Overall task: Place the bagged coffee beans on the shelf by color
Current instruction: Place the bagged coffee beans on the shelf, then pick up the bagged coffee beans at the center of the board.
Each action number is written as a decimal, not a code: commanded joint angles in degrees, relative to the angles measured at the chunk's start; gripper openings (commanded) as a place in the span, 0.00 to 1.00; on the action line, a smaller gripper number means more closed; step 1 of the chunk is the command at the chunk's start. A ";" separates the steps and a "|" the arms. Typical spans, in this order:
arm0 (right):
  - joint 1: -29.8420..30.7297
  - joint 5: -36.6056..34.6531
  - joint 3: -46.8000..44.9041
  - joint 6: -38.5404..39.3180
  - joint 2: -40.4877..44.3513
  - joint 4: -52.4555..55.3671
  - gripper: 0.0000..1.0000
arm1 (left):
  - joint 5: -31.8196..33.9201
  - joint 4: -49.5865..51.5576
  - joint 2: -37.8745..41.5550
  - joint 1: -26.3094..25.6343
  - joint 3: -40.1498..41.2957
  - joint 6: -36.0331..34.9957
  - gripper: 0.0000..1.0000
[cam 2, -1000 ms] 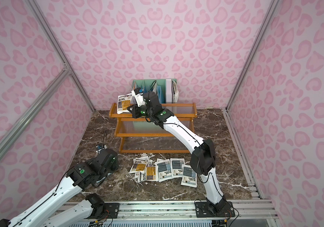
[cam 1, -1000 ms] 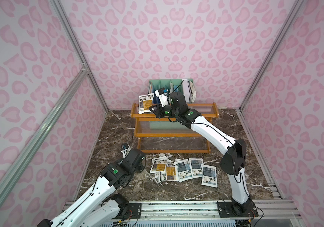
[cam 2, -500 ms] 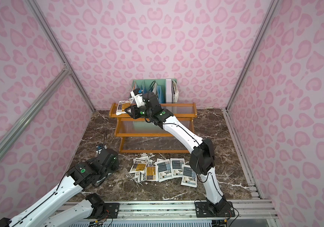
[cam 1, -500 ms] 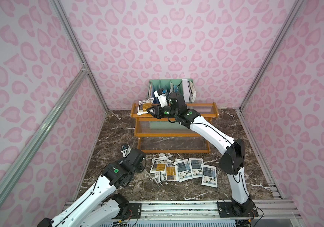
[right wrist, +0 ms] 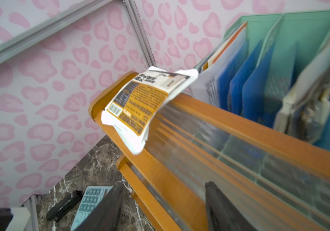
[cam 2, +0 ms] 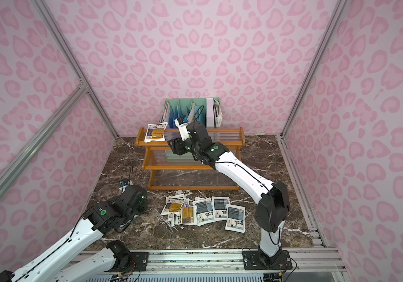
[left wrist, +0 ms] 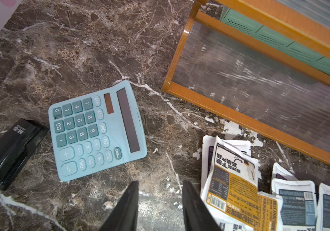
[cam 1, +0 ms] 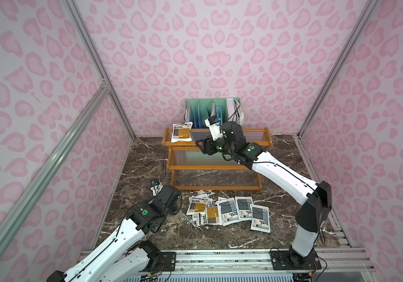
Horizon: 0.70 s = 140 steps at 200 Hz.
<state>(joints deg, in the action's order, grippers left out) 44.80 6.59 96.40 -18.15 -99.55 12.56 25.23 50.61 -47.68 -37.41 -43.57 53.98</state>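
Looking at this, I'd say the first drop-off is pretty much wrapped up: one orange pouch (cam 1: 182, 132) sits at the end of the top tier of the shelf (cam 1: 195, 167), on the left arm's side. From the right wrist view it looks draped over the front rail rather than lying flat, so it might slide. The right tool (cam 1: 200, 146) is near it, jaws wide apart, nothing in them. The left tool (left wrist: 160, 184) hangs low over the marble surface (cam 1: 146, 158) between the calculator (left wrist: 98, 130) and the pile of pouches (cam 1: 229, 213), jaws partly apart, empty too. The other two tiers are bare, so next up is probably grabbing the second orange pouch (cam 1: 198, 206) off the pile and parking it beside the first, same tier.
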 commanded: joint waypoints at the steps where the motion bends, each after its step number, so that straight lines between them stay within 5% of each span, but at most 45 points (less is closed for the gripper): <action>1: 0.38 -1.30 -10.70 2.11 8.24 -2.73 0.67 | -2.83 -2.28 -1.06 0.01 0.84 -1.87 0.41; 61: 2.29 11.24 -43.88 -5.22 23.94 -9.53 0.66 | -19.18 -11.48 -4.46 0.01 4.96 -6.66 0.41; 110: 3.65 15.40 -51.25 -4.94 21.64 -13.56 0.62 | -28.96 -16.34 -4.74 0.19 7.53 -6.50 0.47; 140: 4.81 15.15 -51.90 -5.20 18.74 -13.99 0.60 | -35.54 -20.43 -6.05 2.14 10.03 -6.51 0.60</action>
<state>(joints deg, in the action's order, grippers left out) 48.75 20.62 44.51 -22.90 -79.22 1.28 -3.05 34.72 -53.04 -36.60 -34.52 48.42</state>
